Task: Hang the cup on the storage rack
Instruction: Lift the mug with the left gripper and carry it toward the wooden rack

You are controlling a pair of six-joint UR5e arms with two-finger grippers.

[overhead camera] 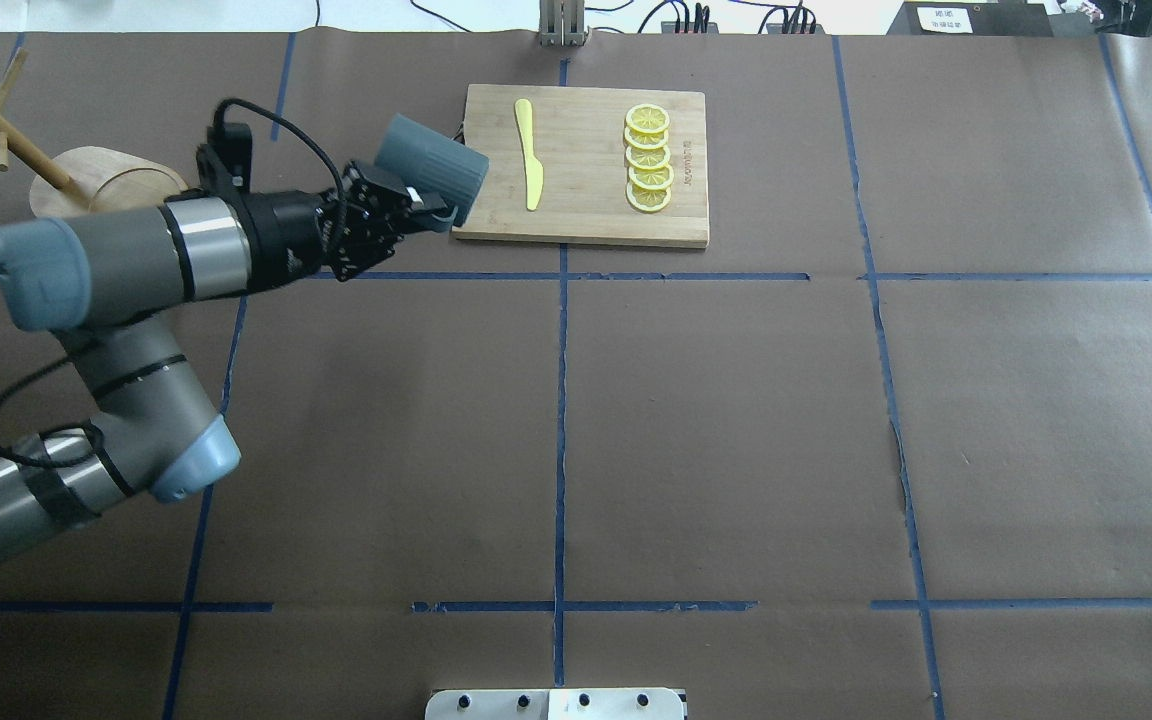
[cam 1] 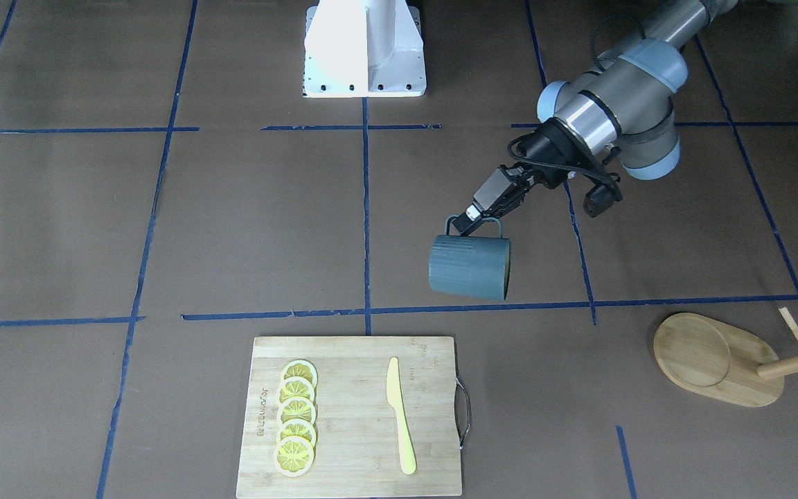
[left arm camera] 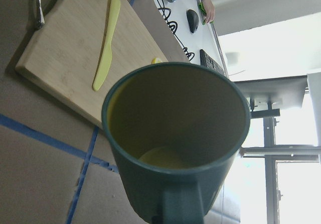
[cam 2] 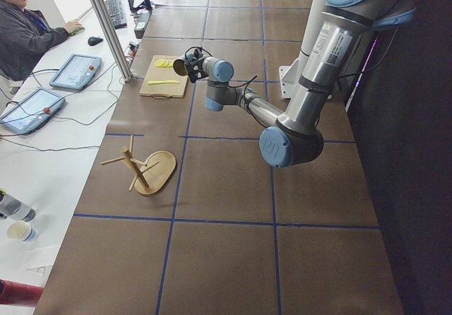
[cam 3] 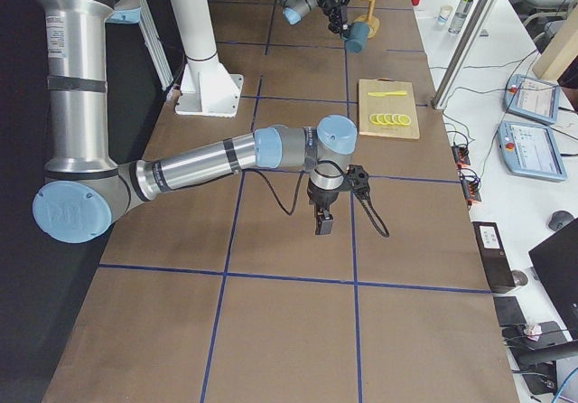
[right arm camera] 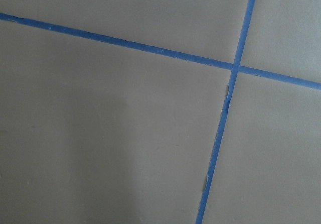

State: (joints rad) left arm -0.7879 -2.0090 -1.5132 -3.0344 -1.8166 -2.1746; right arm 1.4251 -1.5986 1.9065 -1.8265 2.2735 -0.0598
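Note:
The dark teal cup [cam 1: 468, 267] hangs on its side in the air from my left gripper [cam 1: 470, 220], which is shut on its loop handle. In the overhead view the cup [overhead camera: 431, 168] is by the near left corner of the cutting board. The left wrist view looks into its yellow-olive interior [left arm camera: 175, 133]. The bamboo storage rack [cam 1: 711, 357] stands apart, to the robot's left of the cup, with its post [cam 1: 797, 364] and pegs; it also shows in the overhead view [overhead camera: 106, 175]. My right gripper [cam 3: 322, 218] shows only in the exterior right view, low over bare table; I cannot tell its state.
A bamboo cutting board [cam 1: 357, 416] with a metal handle holds a yellow knife [cam 1: 399, 416] and a row of lemon slices [cam 1: 296, 416]. The robot's white base [cam 1: 364, 48] stands at the near edge. Blue tape lines cross the brown table.

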